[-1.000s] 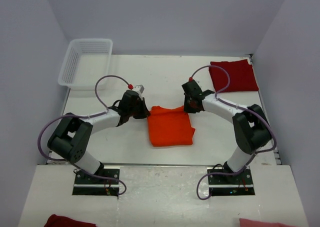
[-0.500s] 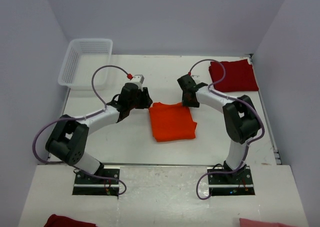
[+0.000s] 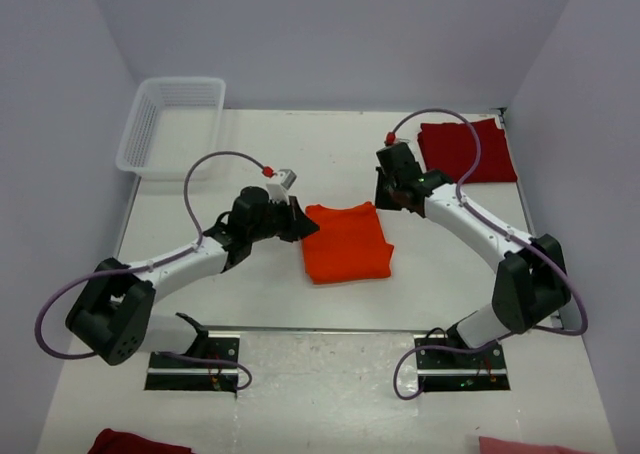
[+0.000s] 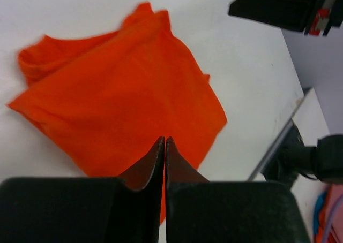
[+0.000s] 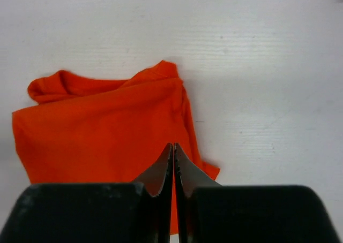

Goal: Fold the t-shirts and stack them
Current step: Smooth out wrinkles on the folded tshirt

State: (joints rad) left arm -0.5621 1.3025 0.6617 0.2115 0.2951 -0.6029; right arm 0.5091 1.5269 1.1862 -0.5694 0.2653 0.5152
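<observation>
The bright orange t-shirt (image 3: 345, 242) lies folded into a rough rectangle on the white table at the centre; it also shows in the left wrist view (image 4: 118, 98) and the right wrist view (image 5: 102, 130). The dark red t-shirt (image 3: 468, 150) lies folded at the back right. My left gripper (image 3: 300, 220) is at the orange shirt's left edge, shut and empty, its tips (image 4: 164, 141) above the cloth. My right gripper (image 3: 392, 196) is just off the shirt's back right corner, shut and empty, its tips (image 5: 173, 146) above the cloth.
A white lattice basket (image 3: 170, 124) stands at the back left. A dark red cloth (image 3: 130, 442) and a pink cloth (image 3: 520, 444) lie on the near ledge below the arm bases. Grey walls close in the table on three sides.
The left gripper has risen and moved slightly right at the orange shirt's left edge. The right gripper has risen by the shirt's back corner. The shirt lies slightly farther back.
</observation>
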